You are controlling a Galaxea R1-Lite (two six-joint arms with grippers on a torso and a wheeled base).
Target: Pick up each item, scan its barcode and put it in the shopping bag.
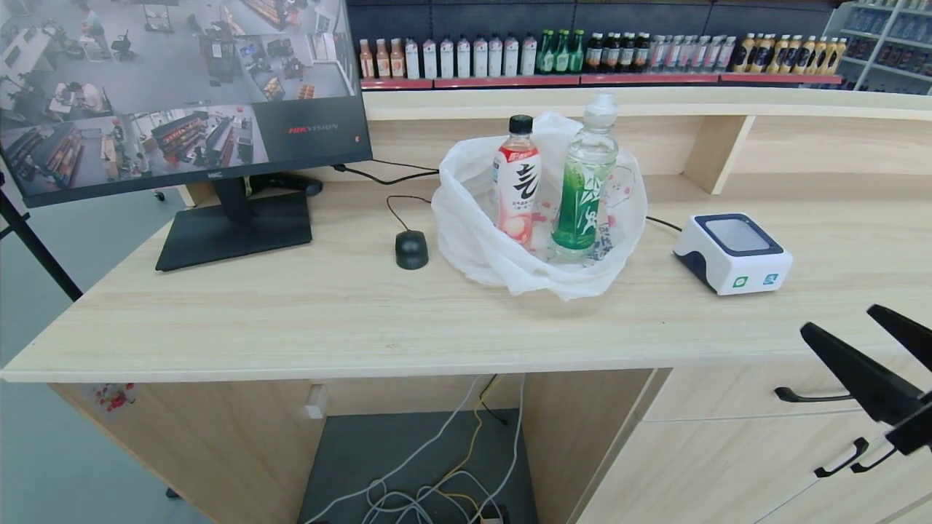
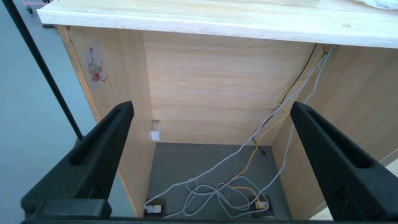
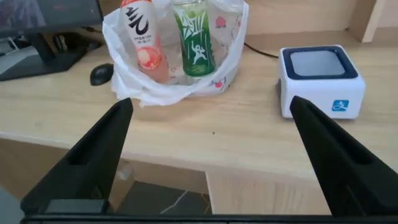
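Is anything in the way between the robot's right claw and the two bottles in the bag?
Only the bag itself: its wall wraps the bottles' lower halves, their tops stick out. Between it and the right gripper lies just counter; the scanner sits aside.

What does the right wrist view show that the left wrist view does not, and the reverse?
Right wrist view: the shopping bag holding a pink-label bottle and a green-label bottle, the barcode scanner, the mouse. Left wrist view: loose cables under the counter, a flower sticker on its side panel. Both: the counter's wooden top, plus an open gripper: right gripper, left gripper.
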